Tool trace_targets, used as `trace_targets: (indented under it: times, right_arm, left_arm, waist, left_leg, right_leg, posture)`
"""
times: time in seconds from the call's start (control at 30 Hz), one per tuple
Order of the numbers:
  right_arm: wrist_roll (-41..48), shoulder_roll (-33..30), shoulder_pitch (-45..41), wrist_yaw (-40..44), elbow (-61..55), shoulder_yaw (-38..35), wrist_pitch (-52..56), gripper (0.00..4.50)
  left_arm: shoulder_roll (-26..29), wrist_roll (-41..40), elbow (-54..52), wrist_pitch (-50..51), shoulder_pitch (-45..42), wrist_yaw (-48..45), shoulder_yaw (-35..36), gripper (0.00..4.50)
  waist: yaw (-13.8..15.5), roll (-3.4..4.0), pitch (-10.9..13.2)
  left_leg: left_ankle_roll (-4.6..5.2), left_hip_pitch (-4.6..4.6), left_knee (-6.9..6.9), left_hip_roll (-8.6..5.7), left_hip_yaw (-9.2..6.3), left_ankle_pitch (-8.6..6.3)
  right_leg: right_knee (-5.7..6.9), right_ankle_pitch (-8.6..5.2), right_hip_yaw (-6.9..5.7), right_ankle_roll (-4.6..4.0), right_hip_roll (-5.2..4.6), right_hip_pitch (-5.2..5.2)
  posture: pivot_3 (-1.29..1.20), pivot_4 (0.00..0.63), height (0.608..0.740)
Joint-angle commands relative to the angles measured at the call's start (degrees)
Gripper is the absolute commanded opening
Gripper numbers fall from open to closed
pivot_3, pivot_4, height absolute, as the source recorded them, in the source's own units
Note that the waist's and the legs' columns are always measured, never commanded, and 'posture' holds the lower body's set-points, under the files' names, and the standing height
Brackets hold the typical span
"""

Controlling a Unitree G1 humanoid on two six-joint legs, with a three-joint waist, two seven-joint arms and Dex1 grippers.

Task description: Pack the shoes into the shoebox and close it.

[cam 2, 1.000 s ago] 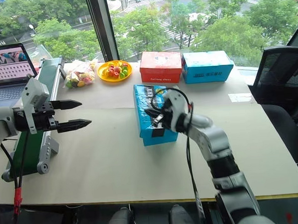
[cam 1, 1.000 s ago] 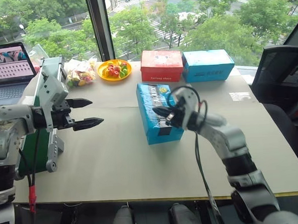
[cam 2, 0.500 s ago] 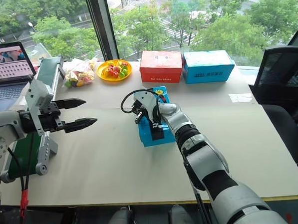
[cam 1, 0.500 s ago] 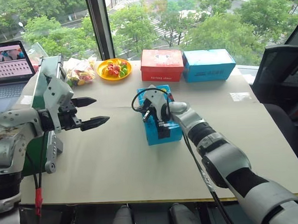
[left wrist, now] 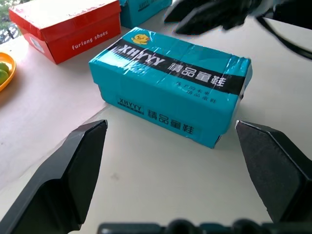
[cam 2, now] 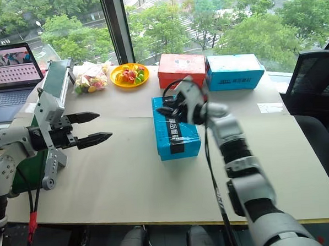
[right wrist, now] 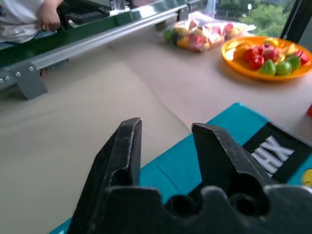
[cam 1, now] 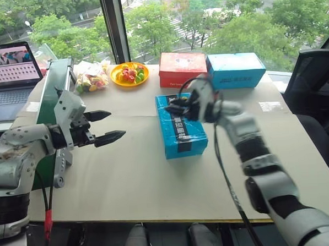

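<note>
Closed shoebox lies at the tabletop's centre, lid shut, between the robot's two tools.

The right tool hovers over the box's far end, at about twelve o'clock of it, its black fingers parted a little and holding nothing. The left tool stands well apart at nine o'clock of the box, fingers spread wide and empty, pointing toward it. The black band across lid and side reads "XHYYY" in white, followed by Chinese characters. Behind, at twelve o'clock, a red box printed "furlong shoes" sits just beside a second blue box. At eleven o'clock, an orange plate of fruit and a bag of sweets.
</note>
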Motion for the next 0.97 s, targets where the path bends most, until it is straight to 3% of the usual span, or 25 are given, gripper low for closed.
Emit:
trace_targets:
  times: [0.03, 0.1, 0.17, 0.3, 0.57, 0.77, 0.97]
  right_arm:
    - [2.6, -7.6, 5.7, 1.6, -15.1, -0.9, 10.3, 3.96]
    - [3.3, -10.5, 11.3, -1.4, -15.6, -6.4, 11.7, 4.40]
    - [2.7, -11.7, 16.6, -4.4, -14.8, -10.6, 9.6, 4.40]
    - [4.9, -7.4, 23.1, -14.2, -12.5, -20.4, 8.8, 4.40]
    - [-3.4, 3.7, 37.8, -29.6, -9.5, -20.8, -11.0, 4.40]
    - [-6.0, 9.5, 45.6, -33.1, -7.8, -18.6, -22.8, 4.40]
    - [-7.1, 10.6, 45.8, -35.3, -6.9, -16.9, -27.4, 4.40]
  left_arm:
    - [-1.7, 1.4, -0.9, -4.3, 1.0, 1.7, 0.6, 4.50]
    - [-5.1, 3.1, -0.5, -8.8, 2.5, 5.0, 1.4, 4.50]
    - [-8.1, 5.7, 0.2, -12.5, 4.1, 9.4, 2.1, 4.50]
    - [-15.5, 8.0, 0.6, -18.0, 7.5, 17.1, 3.5, 4.50]
    - [-30.2, 21.6, 8.7, -36.0, 18.8, 32.6, -1.9, 4.50]
    - [-35.5, 29.2, 14.8, -46.2, 21.8, 41.4, -4.2, 4.50]
    - [-38.3, 29.7, 16.4, -48.8, 22.2, 44.2, -4.8, 4.50]
  waist:
    - [-0.1, -0.03, 0.0]
    - [0.0, -0.07, 0.0]
    - [0.1, -0.07, 0.0]
    - [0.1, -0.09, 0.0]
    - [-0.1, -0.08, -0.1]
    - [0.0, -0.07, -0.1]
    - [-0.3, -0.03, -0.2]
  left_leg:
    - [0.01, 0.00, 0.00, 0.01, 0.00, 0.00]
    - [0.01, 0.02, 0.01, 0.01, 0.03, 0.00]
    - [0.01, 0.06, 0.10, 0.00, 0.07, 0.00]
    - [0.01, 0.07, 0.36, 0.00, 0.10, 0.00]
    - [0.08, 0.66, 0.35, -0.02, 0.17, -0.05]
    - [0.07, 0.64, 0.47, -0.03, 0.20, -0.04]
    - [0.06, 0.72, 0.51, -0.02, 0.34, -0.04]
  right_leg:
    - [0.07, -0.01, 0.00, -0.01, 0.01, -0.03]
    - [0.04, -0.03, 0.00, -0.05, 0.01, 0.00]
    - [-0.05, -0.03, 0.03, -0.06, -0.01, 0.10]
    - [0.03, -0.02, 0.07, -0.04, -0.01, 0.20]
    - [-0.06, -0.02, 0.17, -0.01, -0.02, 0.82]
    - [-0.05, 0.02, 0.22, 0.07, -0.01, 0.80]
    - [-0.06, 0.03, 0.37, 0.12, -0.01, 0.83]
  posture:
    - [0.00, 0.150, 0.739]
    - [0.00, 0.150, 0.739]
    - [0.00, 0.150, 0.739]
    - [0.00, 0.150, 0.739]
    - [0.00, 0.150, 0.739]
    - [0.00, 0.150, 0.739]
    - [0.00, 0.150, 0.739]
